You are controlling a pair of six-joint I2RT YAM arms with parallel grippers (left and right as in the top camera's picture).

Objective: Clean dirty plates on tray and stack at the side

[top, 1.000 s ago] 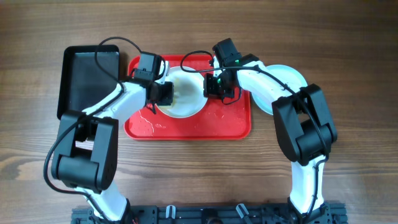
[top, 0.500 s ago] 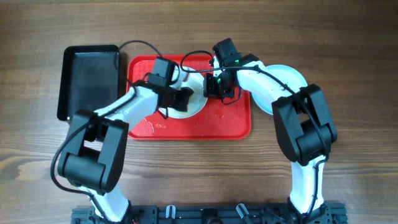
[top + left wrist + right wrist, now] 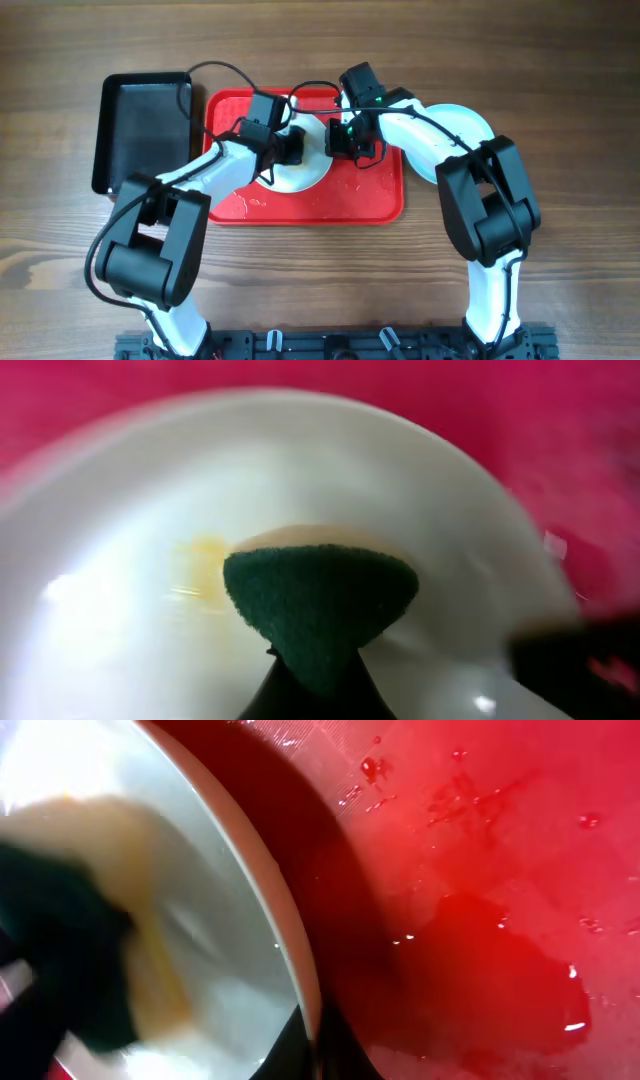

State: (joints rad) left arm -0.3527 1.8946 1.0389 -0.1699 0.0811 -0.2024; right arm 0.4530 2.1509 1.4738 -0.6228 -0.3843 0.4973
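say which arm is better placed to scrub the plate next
Left: the left end effector grips the green-faced sponge against the round cream-white plate, by the yellow smear; the right end effector pinches that plate's rim.

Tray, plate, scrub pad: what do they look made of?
The tray: likely red plastic, fine moulded texture, wet sheen. The plate: glossy cream-white, ceramic or melamine, can't tell. The scrub pad: dark green fibrous scouring layer on tan foam.

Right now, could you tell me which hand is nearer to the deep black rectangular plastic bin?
Left. The left hand is over the cream-white round plate, right of the black bin; the right hand is at that plate's right rim, farther off.
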